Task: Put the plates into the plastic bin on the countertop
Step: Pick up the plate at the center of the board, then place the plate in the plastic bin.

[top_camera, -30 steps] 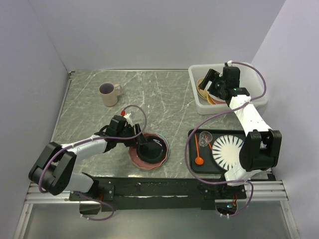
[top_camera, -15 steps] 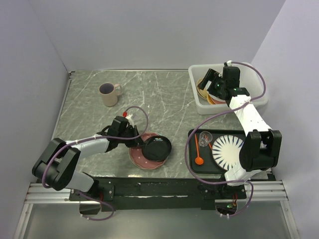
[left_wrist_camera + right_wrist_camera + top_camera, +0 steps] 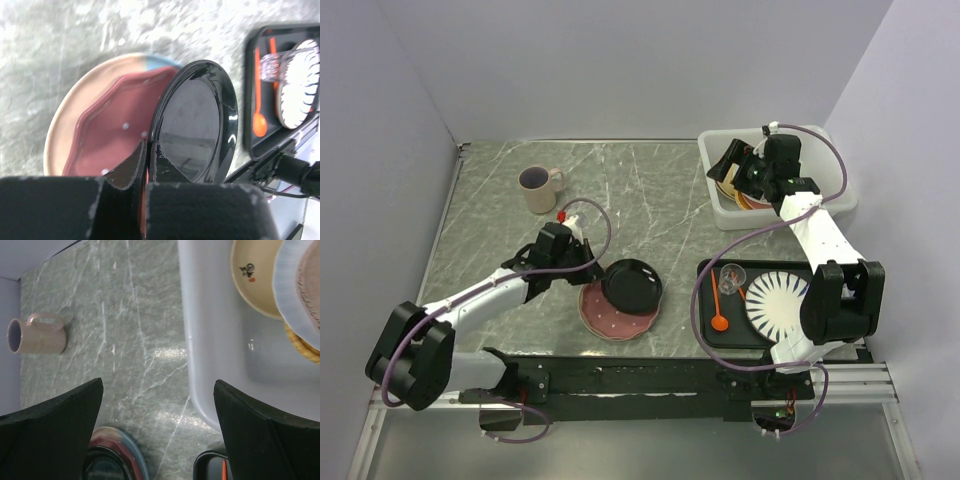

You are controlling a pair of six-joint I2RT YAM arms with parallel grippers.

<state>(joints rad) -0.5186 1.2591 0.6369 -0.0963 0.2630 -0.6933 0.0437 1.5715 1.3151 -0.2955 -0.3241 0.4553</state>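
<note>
Stacked plates [image 3: 252,275] in plastic bin [image 3: 200,340]; your left gripper [image 3: 602,272] pinches black plate [image 3: 632,285]; pink plate [image 3: 615,322] pending; right gripper [image 3: 157,390] fingers spread.

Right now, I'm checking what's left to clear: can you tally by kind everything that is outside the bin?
Plates: 4 (black plate, pink plate, cream plate under the pink one, striped plate)
Mug: 1
Spoon: 1
Other orange utensil: 1
Glass: 1
Tray: 1
Total: 9
</note>
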